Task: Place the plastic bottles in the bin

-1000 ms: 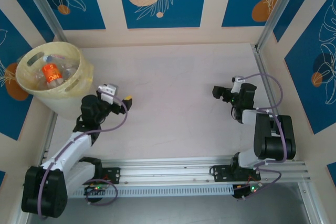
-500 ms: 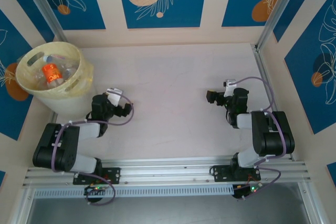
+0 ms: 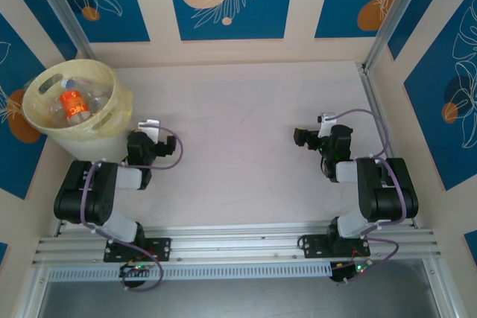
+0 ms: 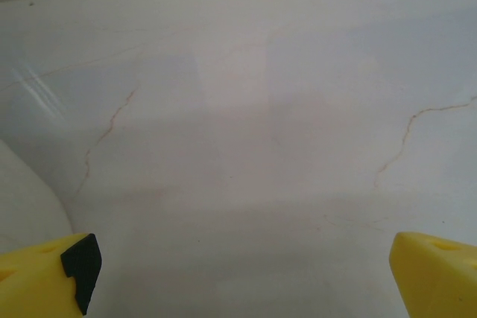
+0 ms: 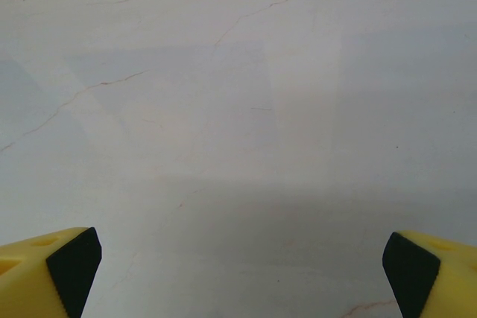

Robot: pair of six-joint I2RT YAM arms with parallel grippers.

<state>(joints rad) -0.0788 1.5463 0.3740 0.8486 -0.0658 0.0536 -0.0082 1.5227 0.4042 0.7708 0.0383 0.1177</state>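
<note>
The bin (image 3: 45,118), a round pale-yellow bucket, stands at the table's far left. Inside it lie several plastic bottles (image 3: 73,103), one with an orange label, the others clear. My left gripper (image 3: 144,141) sits low just right of the bin, its arm folded back. In the left wrist view that gripper (image 4: 242,281) is open, its yellow fingertips (image 4: 48,282) wide apart over bare table. My right gripper (image 3: 302,138) hovers over the right side of the table. It (image 5: 242,273) is open too, with nothing between its fingertips (image 5: 432,273).
The white marbled table (image 3: 246,109) is walled in by blue-and-cream panels at the back and sides. A metal post (image 3: 387,20) rises at the back right. The arms' rail (image 3: 238,247) runs along the near edge. A pale curved wall (image 4: 22,199) edges the left wrist view.
The left arm has folded back toward its base, drawing its gripper left beside the bin. The right arm also drew in slightly, then held still. Both grippers stayed open.
</note>
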